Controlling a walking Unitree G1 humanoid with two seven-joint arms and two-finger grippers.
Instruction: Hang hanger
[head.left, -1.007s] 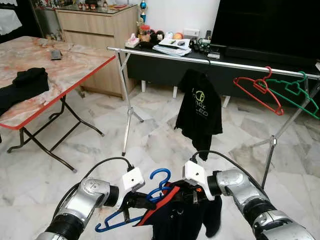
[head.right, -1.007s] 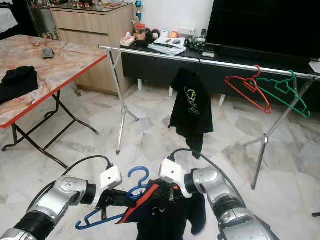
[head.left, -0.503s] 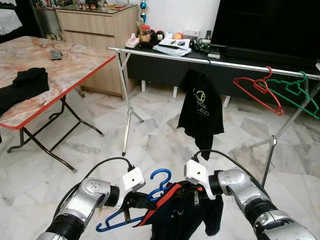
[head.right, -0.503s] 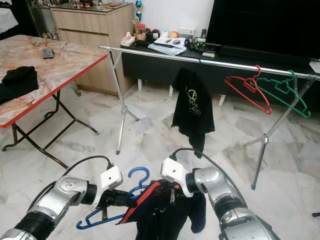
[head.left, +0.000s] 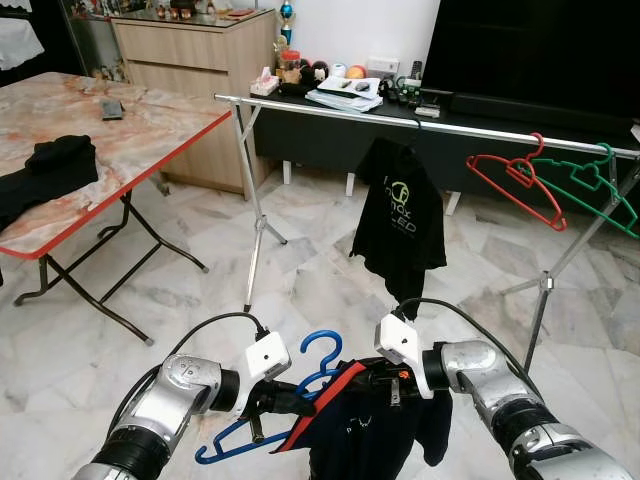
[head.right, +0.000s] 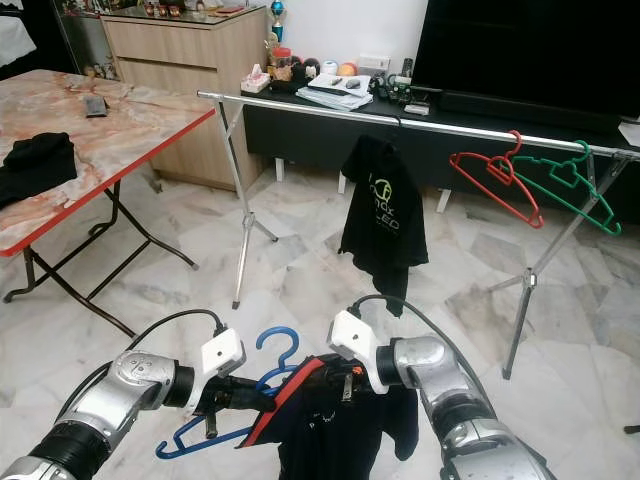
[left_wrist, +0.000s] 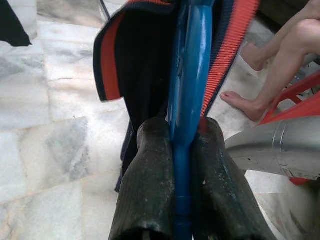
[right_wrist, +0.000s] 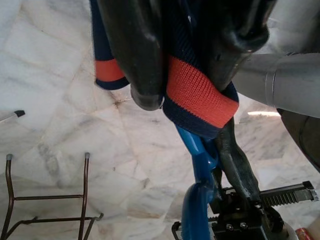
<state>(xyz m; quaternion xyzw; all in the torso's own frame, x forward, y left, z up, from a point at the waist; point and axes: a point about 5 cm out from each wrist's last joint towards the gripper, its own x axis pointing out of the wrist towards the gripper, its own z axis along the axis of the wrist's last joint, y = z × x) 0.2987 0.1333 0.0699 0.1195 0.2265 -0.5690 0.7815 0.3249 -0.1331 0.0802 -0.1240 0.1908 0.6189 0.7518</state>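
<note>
A blue hanger (head.left: 318, 368) is held low in front of me, hook up. My left gripper (head.left: 288, 402) is shut on its blue bar (left_wrist: 187, 120). A dark navy shirt with an orange-red collar (head.left: 365, 425) hangs partly over the hanger. My right gripper (head.left: 388, 385) is shut on the shirt's collar (right_wrist: 192, 95). The silver clothes rail (head.left: 420, 122) stretches across the room ahead, well above and beyond both grippers. A black shirt (head.left: 402, 220) hangs on it, with a red hanger (head.left: 515, 185) and a green hanger (head.left: 590, 185) further right.
A folding table with a red edge (head.left: 110, 135) stands at the left, with dark clothes (head.left: 50, 165) on it. A black TV bench (head.left: 330, 125) and a wooden cabinet (head.left: 195, 60) are behind the rail. A person's bare legs (left_wrist: 280, 60) are close by.
My right gripper has barely moved the shirt collar. The black shirt on the rail sways a little.
</note>
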